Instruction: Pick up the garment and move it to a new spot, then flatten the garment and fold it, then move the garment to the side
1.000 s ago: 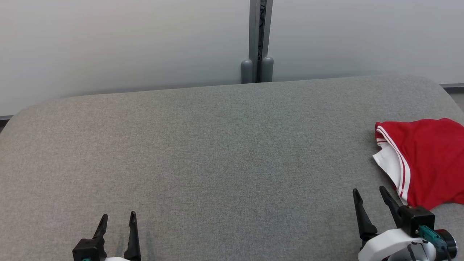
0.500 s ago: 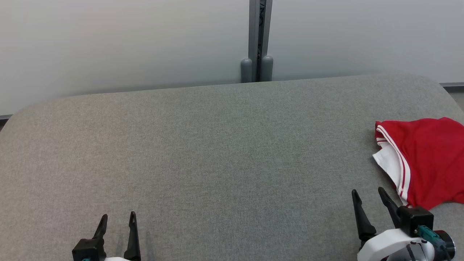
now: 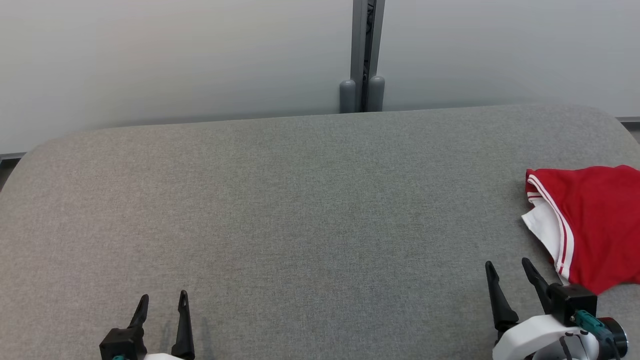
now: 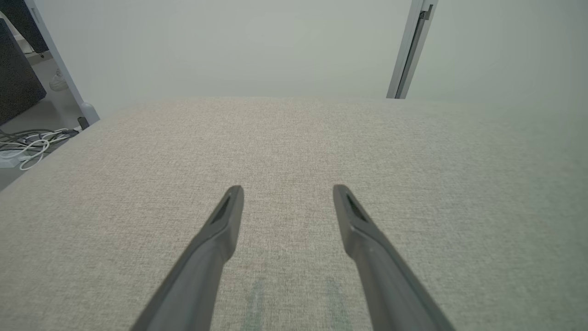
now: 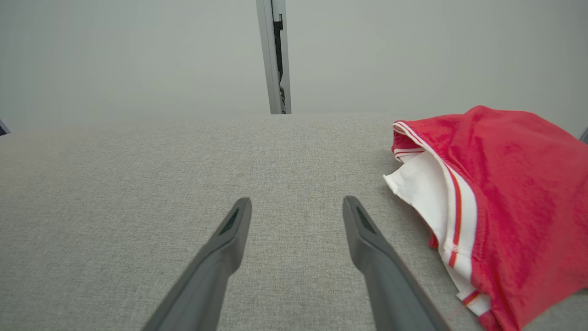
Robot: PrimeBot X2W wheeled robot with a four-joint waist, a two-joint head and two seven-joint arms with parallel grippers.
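The garment (image 3: 595, 225) is red with white trim and a white lining, lying folded at the right edge of the grey padded table (image 3: 300, 210), partly cut off by the frame. In the right wrist view the garment (image 5: 510, 202) lies just right of the fingers. My right gripper (image 3: 507, 267) hovers open near the table's front right, a short way left of the garment's lower corner, holding nothing; the right wrist view shows the same gripper (image 5: 296, 202) over bare fabric. My left gripper (image 3: 162, 297) stands open at the front left, and is empty in its own view (image 4: 287, 191).
A pale wall with a grey vertical post (image 3: 367, 55) runs behind the table. Beyond the table's left edge, cables (image 4: 27, 145) lie on the floor beside a dark cabinet (image 4: 16, 78).
The head camera has shifted slightly, moving the whole picture a little to the right. The grippers and the garment have not visibly moved.
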